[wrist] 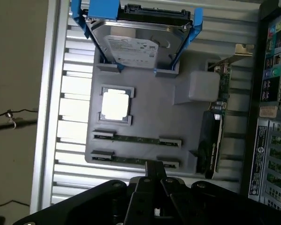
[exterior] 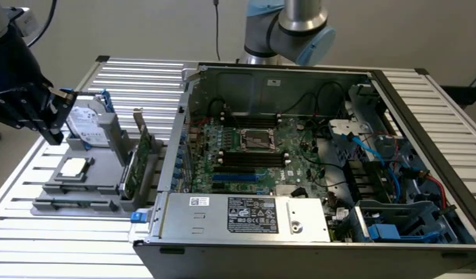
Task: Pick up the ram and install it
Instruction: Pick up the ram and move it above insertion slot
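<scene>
Two ram sticks stand on their long edges in grooves at one end of a grey holder tray (wrist: 178,117). One ram stick (wrist: 136,139) sits closer to the processor; the other ram stick (wrist: 131,159) is the outer one. My gripper (wrist: 155,169) hovers above the tray's edge, just past the outer stick, shut with nothing in it. In the exterior view the gripper (exterior: 53,137) hangs over the tray's far left side, and the ram (exterior: 73,203) lies along the tray's front. The motherboard's black memory slots (exterior: 253,156) flank the processor socket inside the open case.
The tray also holds a hard drive in a blue bracket (wrist: 131,47), a processor (wrist: 114,105) and an upright green expansion card (wrist: 215,126). The open computer case (exterior: 423,174) stands on the exterior view's right, with a second arm's base (exterior: 296,29) behind it.
</scene>
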You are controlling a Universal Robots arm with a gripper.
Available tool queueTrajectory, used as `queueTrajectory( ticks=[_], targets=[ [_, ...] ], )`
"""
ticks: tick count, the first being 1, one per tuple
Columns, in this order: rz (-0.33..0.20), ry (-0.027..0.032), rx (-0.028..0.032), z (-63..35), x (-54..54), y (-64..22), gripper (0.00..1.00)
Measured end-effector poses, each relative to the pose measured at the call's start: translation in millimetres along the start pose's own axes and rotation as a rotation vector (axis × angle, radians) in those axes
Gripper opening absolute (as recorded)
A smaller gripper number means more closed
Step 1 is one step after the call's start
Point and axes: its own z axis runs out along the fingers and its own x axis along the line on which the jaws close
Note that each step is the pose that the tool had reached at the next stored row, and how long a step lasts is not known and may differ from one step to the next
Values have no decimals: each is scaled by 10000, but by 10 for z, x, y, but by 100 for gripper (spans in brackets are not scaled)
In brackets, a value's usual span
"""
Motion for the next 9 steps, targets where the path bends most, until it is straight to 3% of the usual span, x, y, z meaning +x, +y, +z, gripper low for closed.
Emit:
queueTrajectory(
  ticks=[9],
  targets=[
    [-1626,83,-6,32,0,-2,11]
  ],
)
